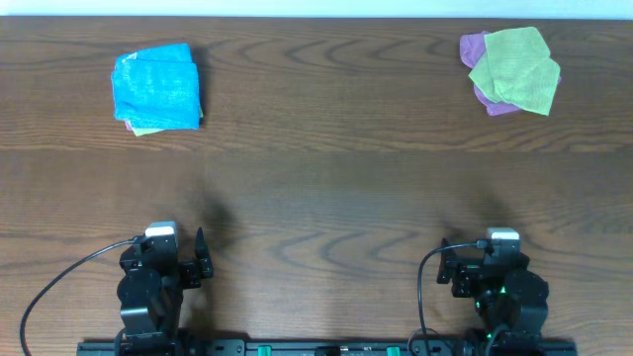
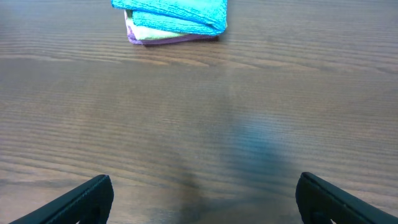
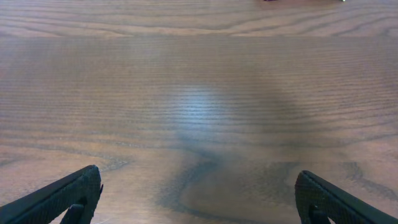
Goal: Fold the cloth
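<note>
- Bright blue towel-like cloth lies folded at the far left of the brown wooden worktop.
- Left end effector, right end effector: jaws fully spread, empty.

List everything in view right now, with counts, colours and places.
Bright blue towel-like square cloth: one, blue, far left, atop a stack.
Left lime-green cloth: one, pale green, under the blue.
Left purple cloth: one, purple, stack's bottom edge.
Right lime-green cloths: seemingly two, green, far right, overlapping.
Right purple cloth: one, purple, beneath those.
Wooden table: one, dark brown.
Left gripper: one, black, near edge, open, empty.
Right gripper: one, black, near edge, open, empty.
</note>
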